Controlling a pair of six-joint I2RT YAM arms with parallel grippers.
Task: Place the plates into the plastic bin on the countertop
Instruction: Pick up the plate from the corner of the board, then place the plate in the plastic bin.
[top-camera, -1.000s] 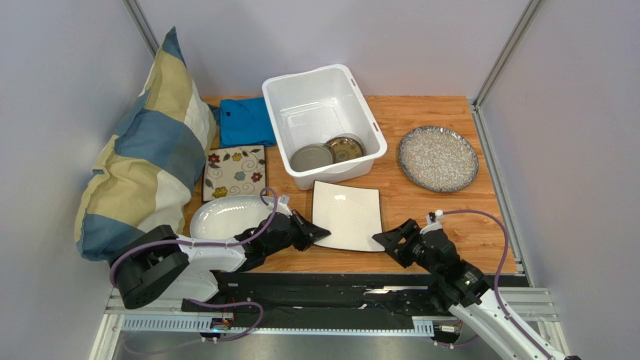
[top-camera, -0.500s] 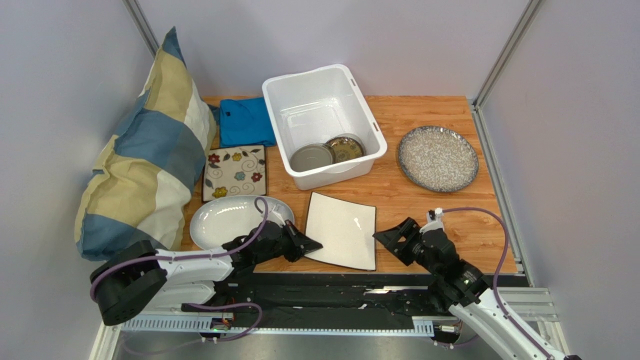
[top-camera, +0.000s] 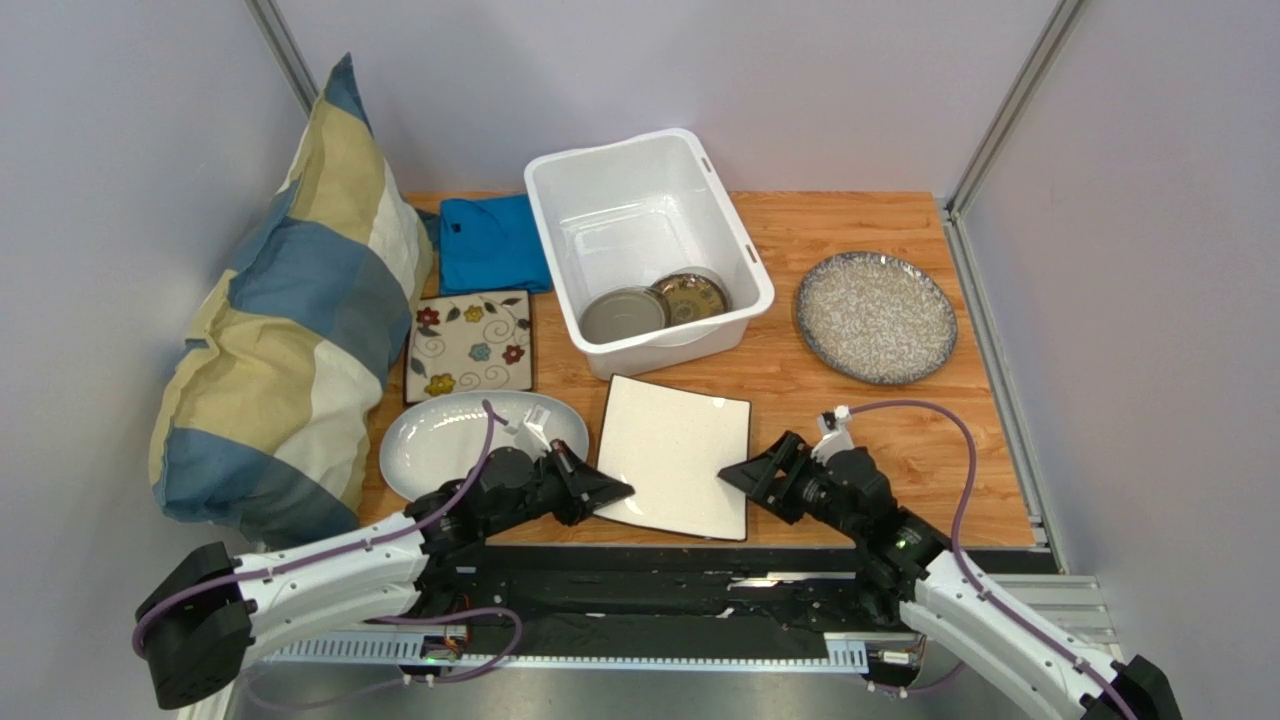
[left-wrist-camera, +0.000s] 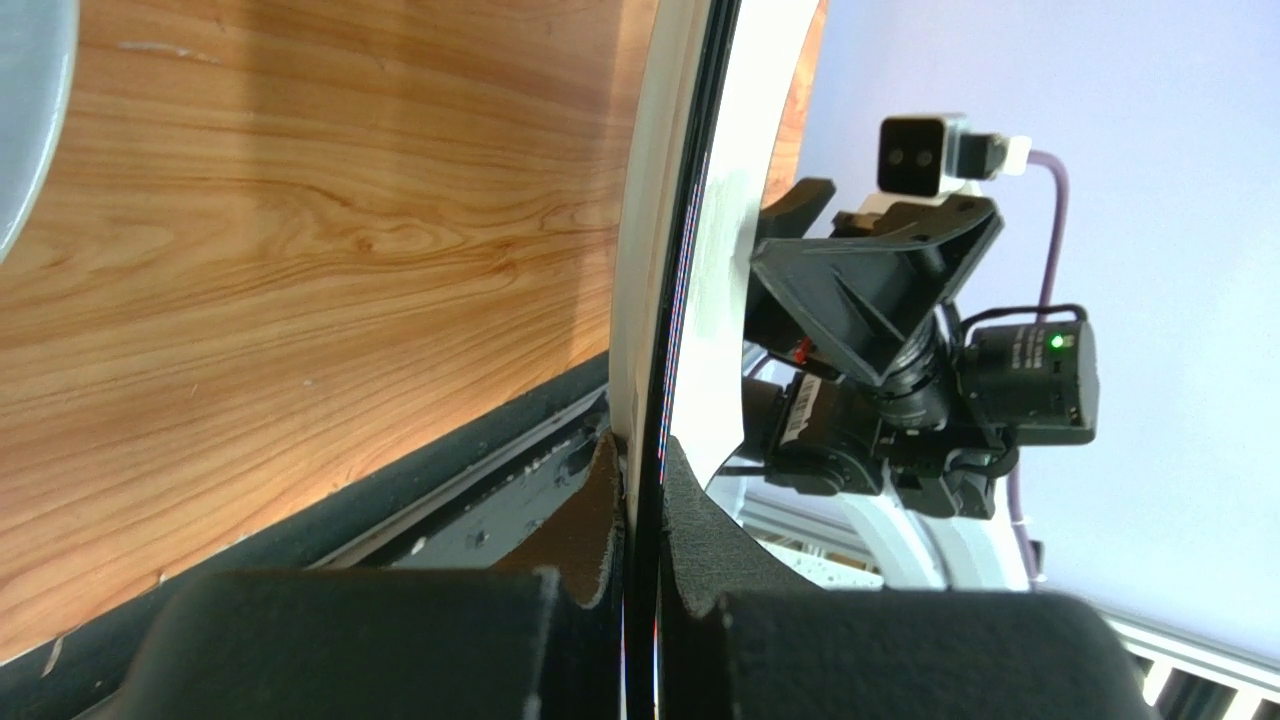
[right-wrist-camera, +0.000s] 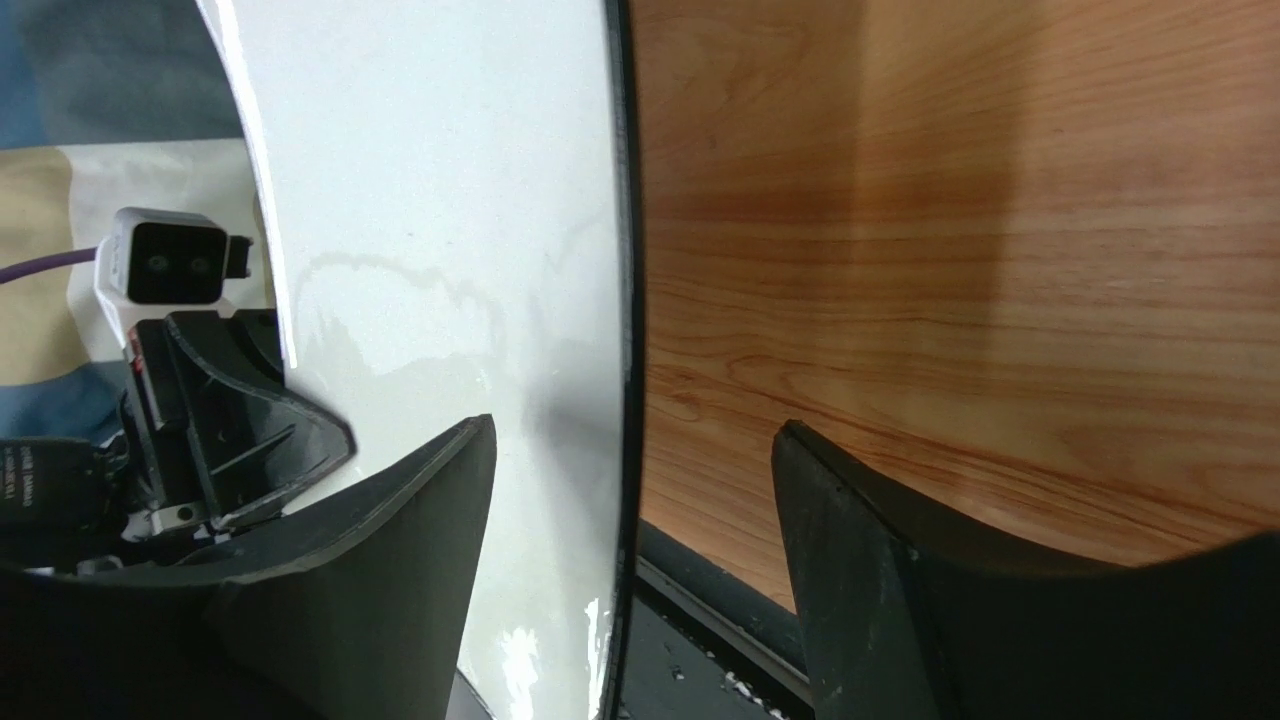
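Our left gripper (top-camera: 609, 488) pinches the square plate (top-camera: 673, 450) by its left edge, just before the bin (top-camera: 661, 348). The right gripper (top-camera: 744, 474) gapes around the opposite edge. If we lift on that one thin pinch, the plate could pivot and slip out.

Big blue/yellow/cream checked pillow (top-camera: 286, 285) propped on L side, folded blue cloth (top-camera: 489, 240) just beside, at back
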